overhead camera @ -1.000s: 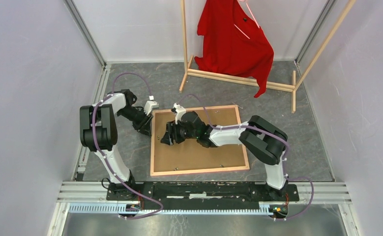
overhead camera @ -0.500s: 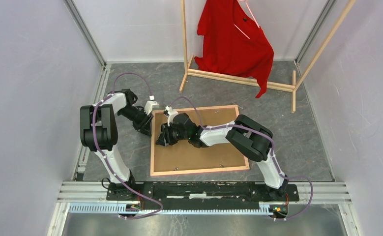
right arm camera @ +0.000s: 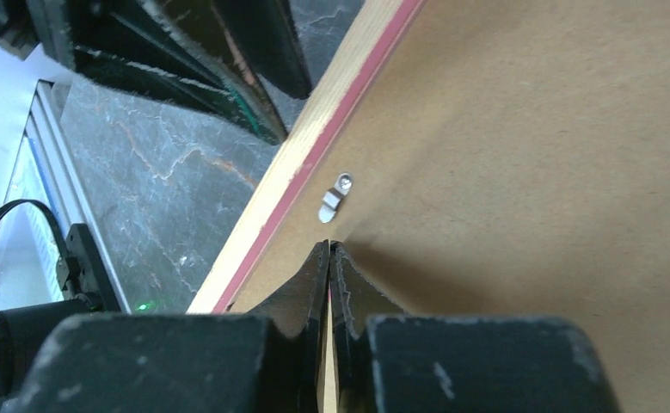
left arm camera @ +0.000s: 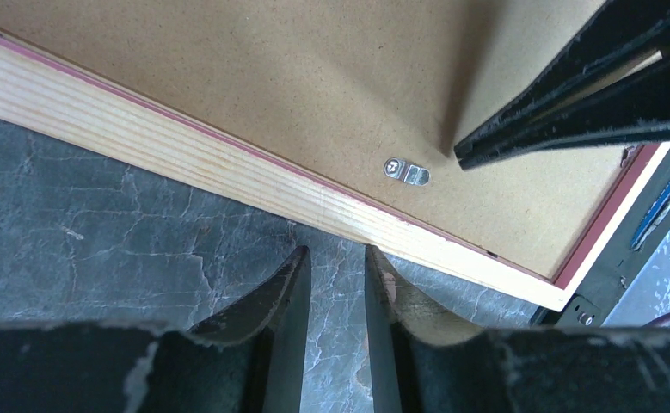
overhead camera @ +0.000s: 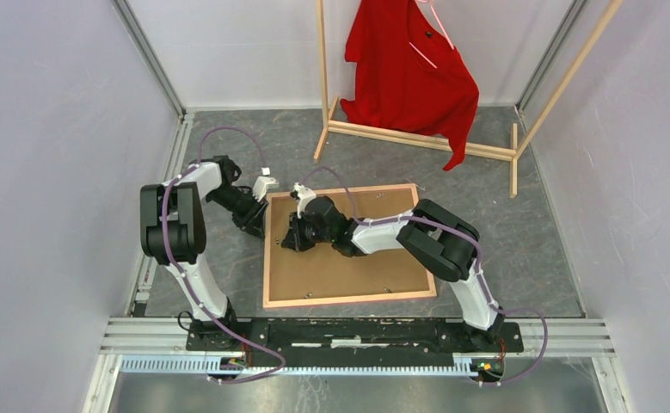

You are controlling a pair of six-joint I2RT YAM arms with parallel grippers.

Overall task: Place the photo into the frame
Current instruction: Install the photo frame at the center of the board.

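The frame (overhead camera: 348, 298) lies face down on the grey floor, light wood back up, with a brown backing board (overhead camera: 357, 258) set inside it. The photo is hidden. My right gripper (right arm camera: 329, 245) is shut with nothing in it, its tips just short of a small metal clip (right arm camera: 335, 199) on the board by the frame's left rail (right arm camera: 314, 146). My left gripper (left arm camera: 335, 251) stands on the floor just outside that rail (left arm camera: 168, 151), narrowly open and empty. The same clip (left arm camera: 407, 173) shows beyond it, next to the right gripper's fingers (left arm camera: 572, 112).
A tall wooden clothes rack (overhead camera: 417, 138) with a red shirt (overhead camera: 408, 69) stands behind the frame. Grey walls close in on both sides. A metal rail (overhead camera: 357, 331) carrying the arm bases runs along the near edge.
My right arm has reached left across the backing board toward the frame's left rail, and its jaws have closed. The left arm has stayed put.
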